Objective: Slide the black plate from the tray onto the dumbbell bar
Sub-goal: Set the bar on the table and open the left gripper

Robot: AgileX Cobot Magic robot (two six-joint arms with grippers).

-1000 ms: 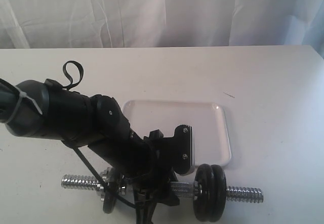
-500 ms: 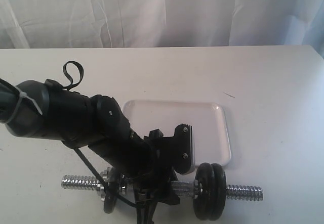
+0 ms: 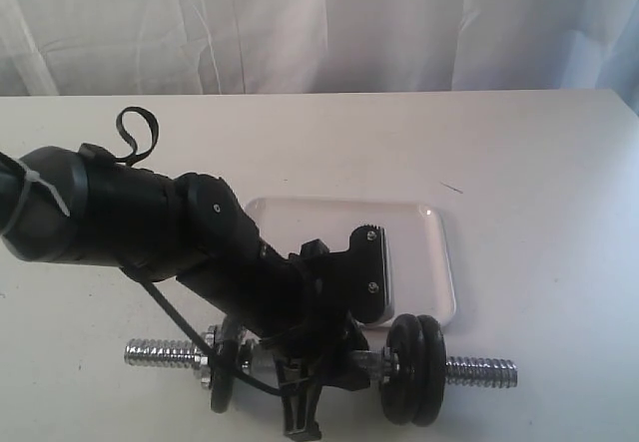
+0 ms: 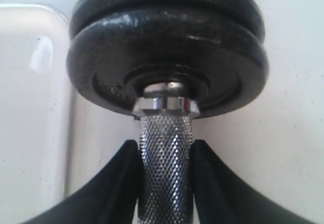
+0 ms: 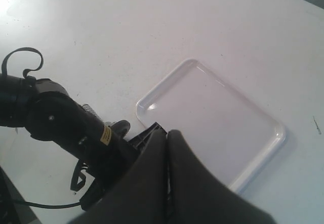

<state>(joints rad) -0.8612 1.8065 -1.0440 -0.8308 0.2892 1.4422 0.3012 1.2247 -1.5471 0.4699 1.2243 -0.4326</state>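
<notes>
Two small round black iron plates (image 3: pixel 414 369) sit pressed together on the right end of the short chrome dumbbell bar (image 3: pixel 481 371), just beside the white glossy rectangular tray (image 3: pixel 414 237). Which of them is the task's plate cannot be told. The left gripper (image 4: pixel 166 150) straddles the bar's knurled middle. The right gripper (image 5: pixel 167 143) hangs above the table, fingers pressed together.

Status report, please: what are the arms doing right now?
Left gripper part open around chrome knurled dumbbell bar. Right gripper shut, empty. Two black iron discs on bar end; none seen on white plastic tray. Nothing blocking.
</notes>
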